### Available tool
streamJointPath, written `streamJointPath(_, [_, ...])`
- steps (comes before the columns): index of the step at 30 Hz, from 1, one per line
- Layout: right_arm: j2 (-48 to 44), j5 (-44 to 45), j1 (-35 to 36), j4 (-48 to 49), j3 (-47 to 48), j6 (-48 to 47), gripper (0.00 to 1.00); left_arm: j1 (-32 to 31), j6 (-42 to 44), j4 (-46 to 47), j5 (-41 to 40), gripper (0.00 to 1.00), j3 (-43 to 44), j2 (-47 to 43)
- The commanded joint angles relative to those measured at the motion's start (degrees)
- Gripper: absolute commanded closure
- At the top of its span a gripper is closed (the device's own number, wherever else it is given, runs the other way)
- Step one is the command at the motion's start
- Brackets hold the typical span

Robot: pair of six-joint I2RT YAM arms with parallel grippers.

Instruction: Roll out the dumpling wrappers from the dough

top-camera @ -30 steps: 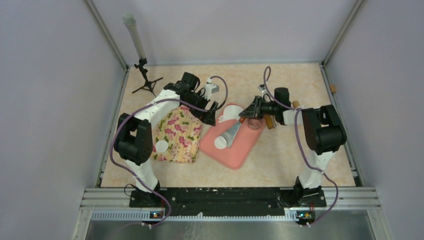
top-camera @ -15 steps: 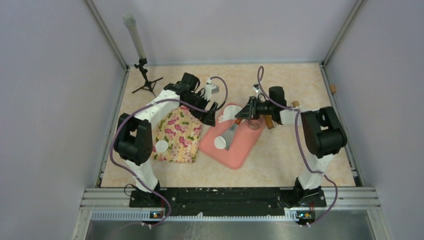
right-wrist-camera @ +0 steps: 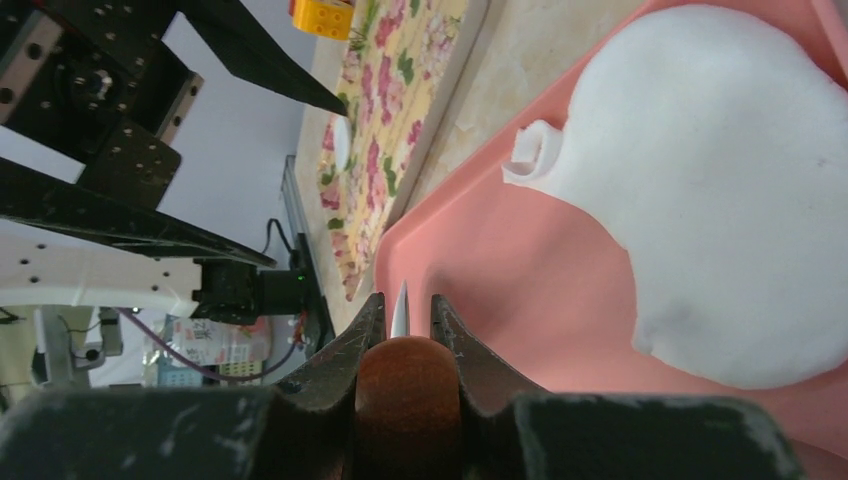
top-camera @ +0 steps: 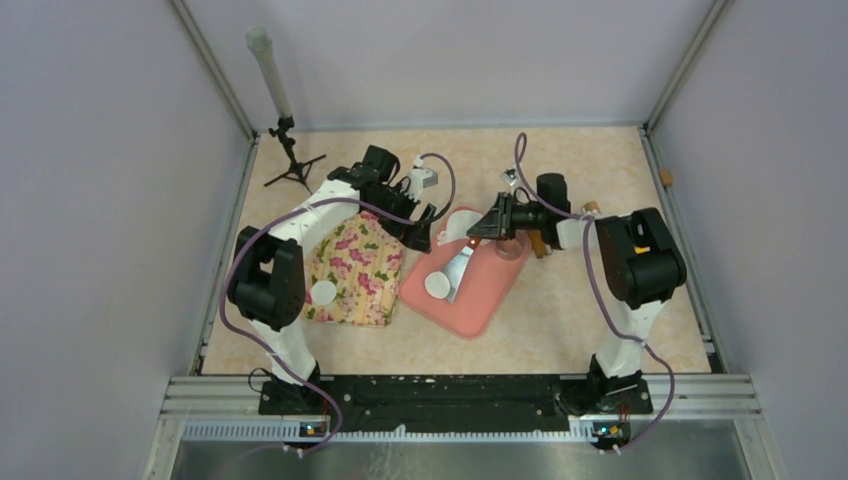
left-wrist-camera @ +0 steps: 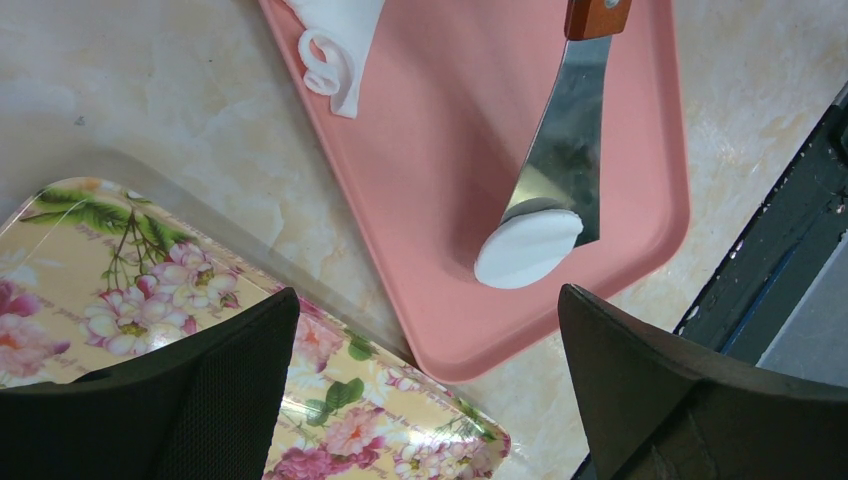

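On the left, a flat tray with a pink flower pattern (top-camera: 358, 262) holds one small round white dumpling wrapper (top-camera: 324, 292) at its near corner.

Just to its right is the pink plastic board (top-camera: 472, 306). A second small round white wrapper (top-camera: 437, 284) is raised over the near part of the board. One edge of it sits on the tip of a metal spatula with a brown wooden handle (top-camera: 460, 262).

A moment ago the right arm was further to the right. It has moved left, and the spatula tip has pushed in under the wrapper's edge. The wrapper has barely moved. I think this means the wrapper is about to be carried to the flower tray.

The wrapper is round, so it has no long side and points no way. The spatula is long. It runs from its handle at the far right down to its tip at the near left.

The right gripper (top-camera: 497, 218) is squeezed tight on the wooden handle.

Further back on the board is the soft white dough sheet (top-camera: 462, 226), with a little curl on its left edge.

The left gripper (top-camera: 420, 228) hangs by the board's far left edge. Its fingers are wide apart and hold nothing. It has not moved.
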Motion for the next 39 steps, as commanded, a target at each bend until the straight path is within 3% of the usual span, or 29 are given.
streamJointPath(1, [-1.10, -5.34, -2.18, 9.88, -0.02, 7.95, 1.00, 0.32, 1.07, 0.36, 0.51, 0.01, 0.14, -1.96])
streamJointPath(7, [-3.39, -5.75, -2.34, 16.05, 0.43, 13.62, 1.00, 2.91, 1.58, -2.37, 4.23, 0.01, 2.72, -2.27])
streamJointPath(13, [-4.53, 2.24, 1.98, 2.62, 8.47, 3.06, 1.00, 14.60, 4.47, -8.49, 9.37, 0.01, 6.26, -9.27])
streamJointPath(16, [-2.45, 6.47, 5.31, 0.50, 13.36, 2.12, 1.00, 20.63, 6.86, -10.68, 9.61, 0.01, 5.66, -14.47])
streamJointPath(19, [1.25, 12.46, 9.90, -6.13, 21.82, -0.51, 1.00, 27.87, 7.41, -11.43, 9.89, 0.01, 2.64, -19.73])
streamJointPath(25, [11.57, 18.85, 17.71, -10.44, 35.91, -0.19, 1.00, 38.64, 6.06, -8.79, 7.94, 0.01, -9.14, -30.63])
streamJointPath(33, [23.98, 18.12, 22.64, -17.74, 52.19, 0.87, 1.00, 41.23, 2.97, -4.79, 6.83, 0.01, -17.46, -40.03])
streamJointPath(39, [24.79, 21.90, 23.94, -22.91, 53.39, -3.71, 1.00, 43.19, 1.52, -2.41, 7.41, 0.01, -19.99, -41.53])
